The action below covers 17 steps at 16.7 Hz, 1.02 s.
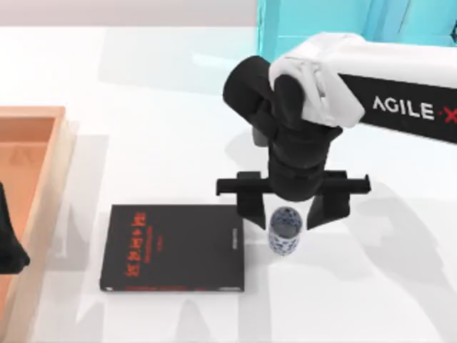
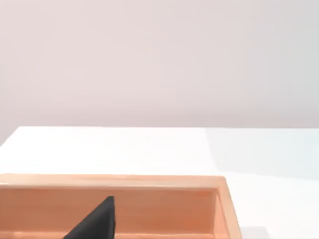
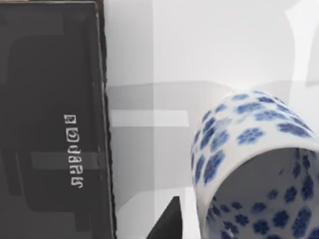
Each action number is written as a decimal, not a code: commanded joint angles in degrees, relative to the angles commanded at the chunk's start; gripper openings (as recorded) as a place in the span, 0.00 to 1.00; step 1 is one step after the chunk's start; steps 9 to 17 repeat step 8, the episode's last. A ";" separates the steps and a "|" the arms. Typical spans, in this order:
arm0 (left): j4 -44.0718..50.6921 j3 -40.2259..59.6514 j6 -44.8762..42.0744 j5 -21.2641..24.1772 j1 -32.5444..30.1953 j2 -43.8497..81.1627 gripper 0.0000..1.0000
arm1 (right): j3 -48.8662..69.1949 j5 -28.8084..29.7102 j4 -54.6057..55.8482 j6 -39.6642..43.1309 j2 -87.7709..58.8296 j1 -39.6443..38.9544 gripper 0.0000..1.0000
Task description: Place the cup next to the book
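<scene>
Cup point(image 1: 285, 230) stands upright on the white counter point(image 1: 371, 286), just beside the right edge of the black book point(image 1: 175, 248) but apart from it. Right claw point(image 1: 287, 207) hangs directly over the cup, fingers spread apart on either side. Left claw point(image 1: 11, 250) sits parked over the wooden tray point(image 1: 53, 153) at the counter's left.
</scene>
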<state>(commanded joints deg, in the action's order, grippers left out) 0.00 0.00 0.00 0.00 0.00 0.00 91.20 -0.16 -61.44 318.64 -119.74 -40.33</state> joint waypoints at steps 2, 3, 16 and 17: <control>0.00 0.00 0.00 0.00 0.00 0.00 1.00 | 0.00 0.00 0.00 0.00 0.00 0.00 0.98; 0.00 0.00 0.00 0.00 0.00 0.00 1.00 | 0.00 0.00 0.00 0.00 0.00 0.00 1.00; 0.00 0.00 0.00 0.00 0.00 0.00 1.00 | 0.00 0.00 0.00 0.00 0.00 0.00 1.00; 0.00 0.00 0.00 0.00 0.00 0.00 1.00 | 0.00 0.00 0.00 0.00 0.00 0.00 1.00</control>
